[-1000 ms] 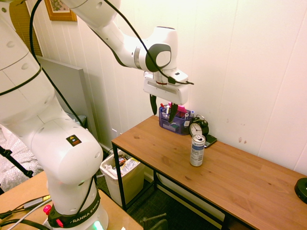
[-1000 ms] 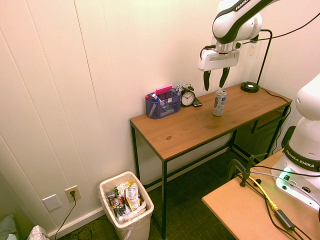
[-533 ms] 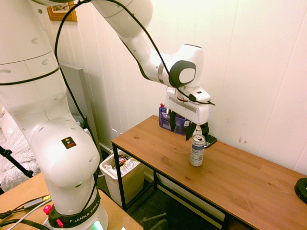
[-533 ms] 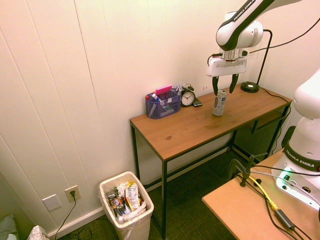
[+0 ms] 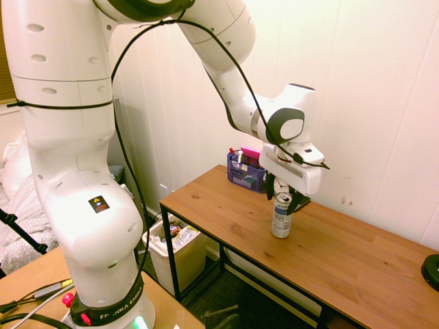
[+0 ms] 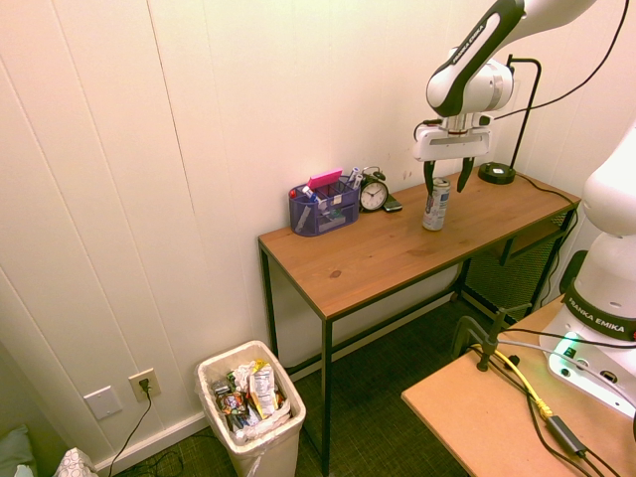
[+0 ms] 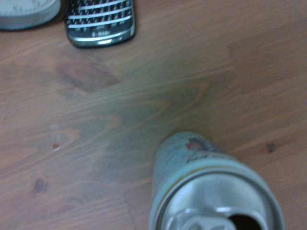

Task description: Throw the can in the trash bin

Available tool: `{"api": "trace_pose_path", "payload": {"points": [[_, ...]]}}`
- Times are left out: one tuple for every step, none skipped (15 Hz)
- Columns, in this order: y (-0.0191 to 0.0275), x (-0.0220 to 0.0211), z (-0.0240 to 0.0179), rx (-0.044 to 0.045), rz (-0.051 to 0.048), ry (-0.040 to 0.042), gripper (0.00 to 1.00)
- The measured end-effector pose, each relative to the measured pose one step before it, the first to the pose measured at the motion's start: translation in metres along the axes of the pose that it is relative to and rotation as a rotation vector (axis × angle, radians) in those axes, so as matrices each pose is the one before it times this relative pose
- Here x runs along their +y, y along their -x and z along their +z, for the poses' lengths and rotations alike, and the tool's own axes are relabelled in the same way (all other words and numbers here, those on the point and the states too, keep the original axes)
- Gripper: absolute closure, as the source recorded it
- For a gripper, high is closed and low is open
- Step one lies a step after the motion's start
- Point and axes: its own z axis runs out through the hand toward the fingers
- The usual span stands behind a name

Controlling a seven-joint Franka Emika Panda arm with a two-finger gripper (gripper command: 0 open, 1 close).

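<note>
Lining up the grasp: my wide-open black two-finger gripper, holding nothing, is at the tall silver-topped can; next I'd lower slightly, then close.

The white Franka arm arches over and comes down to its wrist, which sits directly above the jaws of the gripper, whose two dark fingers point downward, spread wide apart, with the pale gripper body lying crosswise just above them.
</note>
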Motion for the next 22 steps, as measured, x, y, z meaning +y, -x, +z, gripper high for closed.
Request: {"api": "trace_pose_path", "payload": {"points": [[-0.00315, -0.00430, 0.00149, -0.00407, -0.00024, -0.00513, 1.00], [-0.00033, -0.00381, 0.00227, -0.00598, -0.00603, -0.00536, 1.00], [0.00174, -0.00399, 0.00234, -0.00422, -0.00910, -0.00301, 1.00], [0.00238, -0.00323, 0.00162, -0.00077, -0.00735, 0.00212, 1.00], [0.00155, -0.00251, 0.00104, -0.00045, -0.00505, 0.00113, 1.00], [0.00039, -0.00116, 0.00101, -0.00093, -0.00189, 0.00178, 1.00], [-0.00087, 0.00070, 0.00159, -0.00229, 0.00297, 0.00285, 1.00], [-0.00240, 0.00230, 0.00238, -0.00281, 0.00537, 0.00361, 1.00], [-0.00239, 0.00217, 0.00137, -0.00175, 0.00363, 0.00220, 1.00], [-0.00173, 0.00164, 0.00083, -0.00172, 0.00318, 0.00171, 1.00], [-0.00081, 0.00096, 0.00049, -0.00201, 0.00299, 0.00152, 1.00], [-0.00015, -0.00013, -0.00029, -0.00029, 0.00036, -0.00011, 1.00], [0.00041, -0.00046, -0.00014, -0.00064, -0.00117, 0.00073, 1.00], [0.00061, -0.00049, -0.00016, -0.00048, -0.00149, 0.00054, 1.00], [0.00083, -0.00083, -0.00145, 0.00056, -0.00221, -0.00126, 1.00], [0.00200, -0.00163, -0.00428, 0.00167, -0.00517, -0.00376, 1.00], [0.00372, -0.00265, -0.00858, 0.00491, -0.01144, -0.00626, 1.00], [0.00928, -0.00595, -0.01492, 0.00472, -0.03060, -0.01073, 1.00], [0.01625, -0.01065, -0.02137, 0.00766, -0.04348, -0.01403, 1.00], [0.02421, -0.01625, -0.02473, 0.01402, -0.05598, -0.01189, 1.00], [0.03239, -0.02429, -0.02743, 0.01962, -0.05487, -0.00721, 1.00], [0.03693, -0.03130, -0.02624, 0.02120, -0.06115, 0.00053, 1.00]]}}
